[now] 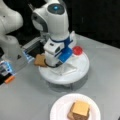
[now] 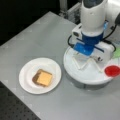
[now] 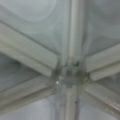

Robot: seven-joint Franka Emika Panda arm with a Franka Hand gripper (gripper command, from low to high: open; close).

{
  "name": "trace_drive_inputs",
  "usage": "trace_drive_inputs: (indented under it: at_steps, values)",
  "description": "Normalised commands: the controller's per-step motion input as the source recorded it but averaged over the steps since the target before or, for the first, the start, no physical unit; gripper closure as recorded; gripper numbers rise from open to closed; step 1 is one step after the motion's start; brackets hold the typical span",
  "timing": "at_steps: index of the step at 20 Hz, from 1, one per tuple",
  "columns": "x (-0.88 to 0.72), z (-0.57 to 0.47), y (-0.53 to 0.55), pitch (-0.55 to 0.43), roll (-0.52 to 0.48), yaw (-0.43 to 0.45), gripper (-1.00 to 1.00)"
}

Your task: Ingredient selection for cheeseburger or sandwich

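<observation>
A white plate carries a stack: a tan toast square, a dark brown patty and a yellow cheese square on top. Another tan toast square lies at the left edge of the round white divided tray. My gripper hangs low over the middle of this tray. The wrist view shows only the tray's white dividers meeting at a hub, very close; no fingers and no ingredient appear there.
A red disc sits on the tray's rim. A green piece shows at a front view's right edge. The arm's base and a small orange object stand at a front view's left.
</observation>
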Motion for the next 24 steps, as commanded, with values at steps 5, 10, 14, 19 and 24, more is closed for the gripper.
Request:
trace_drive_inputs:
  at_steps: [5,10,14,19,24]
  values:
    - [-0.35,-0.15,0.14,-0.142,-0.064,-0.027,-1.00]
    - [-0.26,-0.12,0.14,-0.181,-0.037,-0.044,-1.00]
    - [-0.21,-0.10,0.09,-0.187,-0.023,-0.045,-1.00]
    - [-0.14,-0.05,0.03,-0.180,0.017,-0.037,-1.00]
    - [-0.02,-0.03,-0.01,-0.168,0.042,-0.037,-1.00]
